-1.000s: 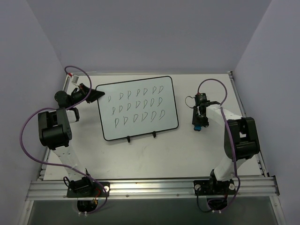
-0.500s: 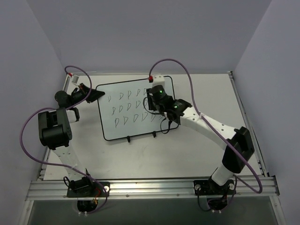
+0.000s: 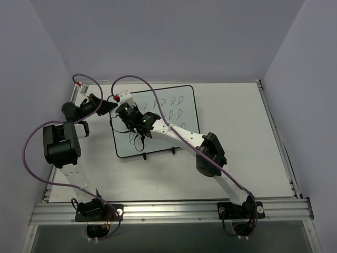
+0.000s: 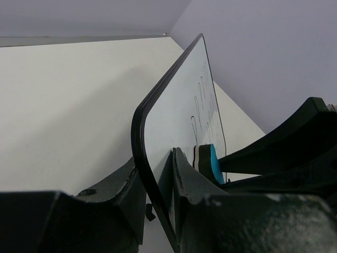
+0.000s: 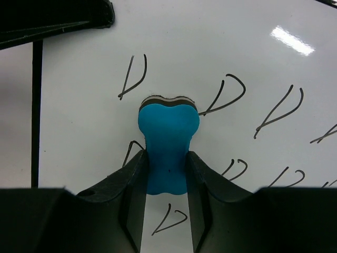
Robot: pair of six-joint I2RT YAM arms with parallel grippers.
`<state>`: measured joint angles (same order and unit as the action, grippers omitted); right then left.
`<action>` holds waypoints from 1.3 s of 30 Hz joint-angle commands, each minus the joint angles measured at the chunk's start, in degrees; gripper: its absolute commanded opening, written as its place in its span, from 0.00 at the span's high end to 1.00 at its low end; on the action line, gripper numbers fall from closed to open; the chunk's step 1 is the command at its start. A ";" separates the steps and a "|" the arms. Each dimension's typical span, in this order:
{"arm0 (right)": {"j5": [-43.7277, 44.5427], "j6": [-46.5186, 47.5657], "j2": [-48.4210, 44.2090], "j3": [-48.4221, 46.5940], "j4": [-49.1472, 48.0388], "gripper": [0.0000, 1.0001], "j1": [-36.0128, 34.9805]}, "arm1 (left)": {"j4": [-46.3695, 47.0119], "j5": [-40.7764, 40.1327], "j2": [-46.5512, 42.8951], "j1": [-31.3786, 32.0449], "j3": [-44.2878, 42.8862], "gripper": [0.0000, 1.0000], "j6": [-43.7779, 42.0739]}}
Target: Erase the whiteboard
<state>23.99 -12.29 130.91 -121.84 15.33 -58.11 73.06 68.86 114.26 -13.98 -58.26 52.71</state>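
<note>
While the right arm reaches slantwise from the near edge over the worktop point(image 3: 237, 121), it crosses the whiteboard point(image 3: 187, 124), which is propped on two small black feet point(image 3: 145, 156) at its near long side. That board's long axis runs left to right across the robot.

Further in, the right pincer point(image 5: 166, 158) is clamped on a blue eraser point(image 5: 168, 126), and the eraser's dark felt face is pressed against the white surface near the board's left end. Hand-drawn marks point(image 5: 231, 92) surround it. One lies between the eraser and the left frame, one shows beneath the fingers, and several trail off to the right, where the rows run on toward the board's far right corner.

Just beyond, at the far left corner, the left pincer point(image 4: 155, 179) is closed on the board's black frame, with one finger on each face. I take this for a steadying hold.

So most of the writing lies to the right of the eraser, along the long axis and away from the left pincer. Strokes that way look to have free run. A stroke leftward seems to have little room before the eraser meets the left pincer's front finger, so the column by the frame probably needs short passes.
</note>
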 commanded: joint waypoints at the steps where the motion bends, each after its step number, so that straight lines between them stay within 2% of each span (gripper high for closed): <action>1: 2.73 0.08 1.00 -5.24 4.87 1.00 0.63 | 9.38 2.77 0.35 3.08 1.22 0.98 -7.27; 6: 4.84 -2.20 1.19 -6.14 8.75 1.00 3.08 | 11.32 2.77 0.62 3.08 1.48 0.98 -6.57; 13: 1.68 -0.36 -4.34 4.58 2.43 1.00 8.44 | 12.90 2.86 0.44 3.08 2.01 0.98 -6.21; 19: 1.32 0.43 -7.24 8.80 1.20 1.00 13.80 | 12.81 3.03 0.00 2.99 2.36 0.98 -6.74; 24: -0.94 1.05 -9.01 10.31 -2.05 1.00 14.34 | 13.69 2.95 -1.23 3.08 3.59 0.98 -9.28; 28: -3.77 0.34 -7.87 7.51 -2.59 1.00 11.45 | 13.16 2.07 -2.81 2.82 5.61 0.98 -11.92; 34: -5.97 -0.62 -2.33 -4.27 3.03 1.00 5.99 | 12.90 0.84 -5.27 2.81 8.77 0.98 -16.40; 39: -7.20 -3.17 -0.75 -7.53 6.28 1.00 3.97 | 12.64 -0.13 -7.12 3.08 10.53 0.98 -19.92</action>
<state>17.76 -13.39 129.58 -126.78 17.65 -53.47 73.93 65.21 107.70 -13.67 -49.65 47.16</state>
